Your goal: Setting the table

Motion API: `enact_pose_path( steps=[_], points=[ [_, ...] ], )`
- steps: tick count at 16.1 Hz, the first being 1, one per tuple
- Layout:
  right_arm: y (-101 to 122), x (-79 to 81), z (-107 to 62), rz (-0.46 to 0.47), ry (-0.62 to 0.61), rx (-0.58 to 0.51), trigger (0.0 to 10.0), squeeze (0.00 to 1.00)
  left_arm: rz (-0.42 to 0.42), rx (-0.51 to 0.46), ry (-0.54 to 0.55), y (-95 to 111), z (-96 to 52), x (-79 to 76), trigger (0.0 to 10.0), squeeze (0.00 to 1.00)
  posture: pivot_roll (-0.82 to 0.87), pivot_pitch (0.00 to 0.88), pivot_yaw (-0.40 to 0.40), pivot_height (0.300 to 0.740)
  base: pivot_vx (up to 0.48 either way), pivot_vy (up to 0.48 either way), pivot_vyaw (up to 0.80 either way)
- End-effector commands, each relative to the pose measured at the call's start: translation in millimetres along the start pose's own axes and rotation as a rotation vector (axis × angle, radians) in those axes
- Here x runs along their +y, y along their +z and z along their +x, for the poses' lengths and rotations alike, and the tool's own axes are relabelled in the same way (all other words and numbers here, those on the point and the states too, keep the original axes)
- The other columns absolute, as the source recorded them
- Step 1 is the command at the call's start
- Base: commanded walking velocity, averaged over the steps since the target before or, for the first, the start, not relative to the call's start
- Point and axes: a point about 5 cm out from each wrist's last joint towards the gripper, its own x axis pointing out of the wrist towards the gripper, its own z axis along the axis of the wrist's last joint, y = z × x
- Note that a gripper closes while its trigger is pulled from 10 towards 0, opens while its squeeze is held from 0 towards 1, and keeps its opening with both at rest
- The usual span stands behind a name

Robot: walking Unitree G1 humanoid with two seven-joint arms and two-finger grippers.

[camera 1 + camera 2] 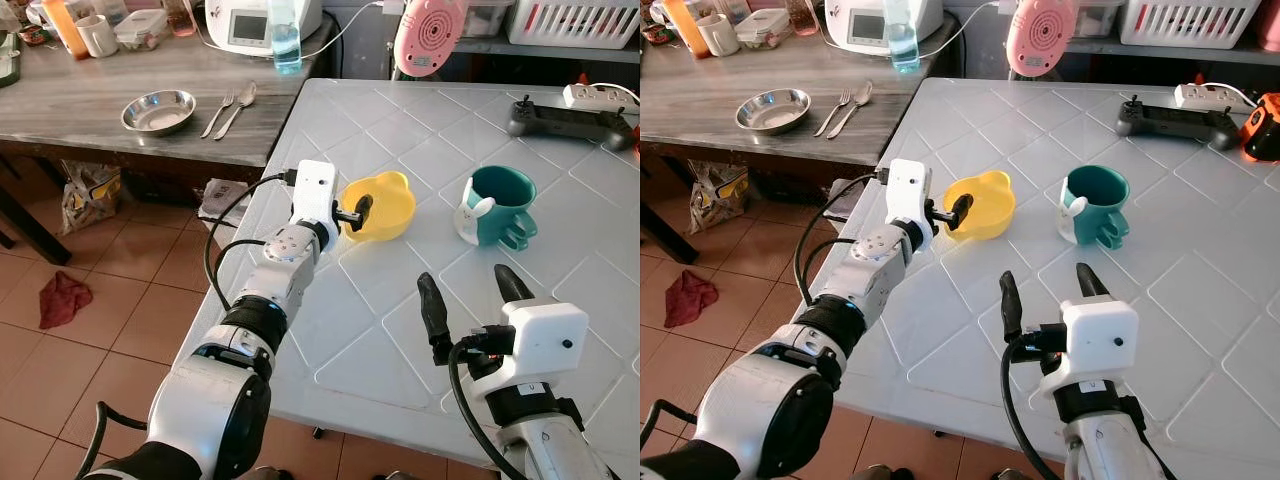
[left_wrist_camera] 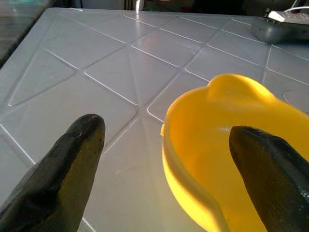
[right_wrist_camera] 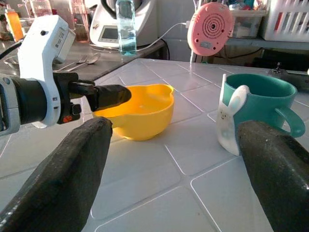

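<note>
- Yellow bowl (image 1: 381, 207) sits upright on the white tabletop (image 1: 560, 300), toward its left edge. Teal mug (image 1: 498, 206) stands near it on the right, apart from it.
- Left tool (image 1: 352, 214) is at the bowl's near-left rim. Fingers spread: one finger (image 2: 270, 166) hangs over the inside of the bowl, the other finger (image 2: 63, 164) outside the wall above bare tabletop. Rim lies between them, not yet pinched. Released.
- Right tool (image 1: 472, 290) hovers over the tabletop nearer the robot, fingers wide apart, pointed toward bowl and mug. Grasping nothing.
- Handling, as a judgement: bowl looks like thin moulded plastic, light, stiff, glossy. Likely to skid or tip if nudged rather than gripped. Best hold is the rim wall where the left tool already straddles it; close squarely so the smooth lip does not slip out.
- Mug looks ceramic, heavier, breakable; its handle faces right.
- Steel bowl (image 1: 158, 111), fork (image 1: 218, 113) and spoon (image 1: 237, 106) lie on the grey wooden tabletop (image 1: 70, 95) to the left, well apart.
</note>
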Motion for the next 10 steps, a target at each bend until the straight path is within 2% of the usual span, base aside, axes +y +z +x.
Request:
enact_pose_path(
  steps=[1, 2, 6, 10],
  points=[
    [-2, 1.1, -0.2, 0.007, 0.008, 0.011, 10.0, 0.00, 0.020, 0.016, 0.010, 1, 0.6, 3.0, 10.0, 0.00, -0.10, 0.141, 0.068, 0.714, 0.000, 0.000, 0.00],
    [-1, 0.5, 1.2, 0.005, 0.008, 0.008, 10.0, 0.00, 0.037, 0.035, 0.009, -1, 0.7, 2.7, 10.0, 0.00, -0.10, 0.139, 0.071, 0.714, 0.000, 0.000, 0.00],
    [-4, 3.3, -1.2, 0.011, 0.015, 0.018, 10.0, 0.00, 0.020, -0.008, 0.012, 11, 2.7, 0.4, 10.0, 0.00, -0.08, 0.146, 0.071, 0.714, 0.000, 0.000, 0.00],
    [-2, 1.5, 1.0, 0.007, 0.012, 0.013, 10.0, 0.00, 0.023, 0.019, 0.037, 9, 2.4, 5.3, 10.0, 0.00, -0.09, 0.148, 0.071, 0.714, 0.000, 0.000, 0.00]
  ],
)
